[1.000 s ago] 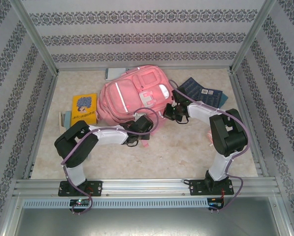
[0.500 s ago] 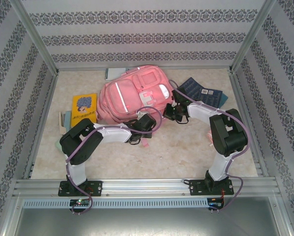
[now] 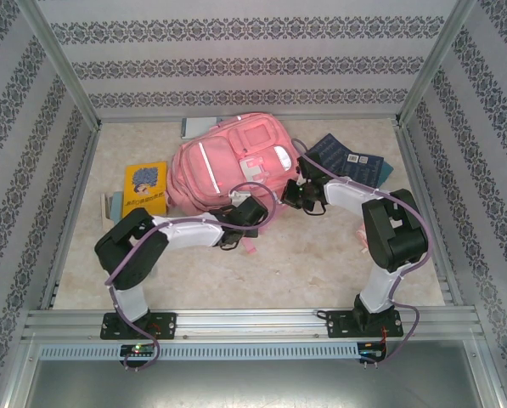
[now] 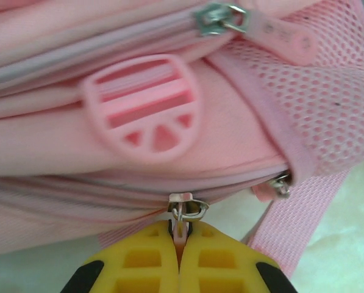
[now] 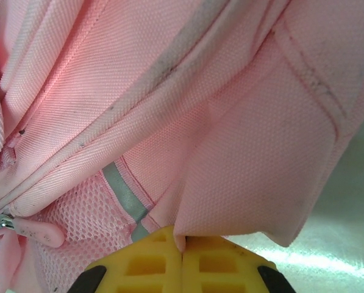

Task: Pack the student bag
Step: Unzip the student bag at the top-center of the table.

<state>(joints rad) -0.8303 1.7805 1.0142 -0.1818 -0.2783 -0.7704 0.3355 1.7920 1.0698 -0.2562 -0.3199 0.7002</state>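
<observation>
left gripper [image 4: 180, 243] is pressed together on a zipper pull [image 4: 180, 227] at the near edge of the student bag [image 3: 223, 161], directly ahead. right gripper [image 5: 182, 245] pinches a bag fabric edge. open table [image 3: 304, 263] lies on the near side of both.

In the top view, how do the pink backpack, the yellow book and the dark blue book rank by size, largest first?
Largest: backpack.
Then yellow book and blue book, which look alike; the right arm hides part of the blue one, so unranked.
</observation>
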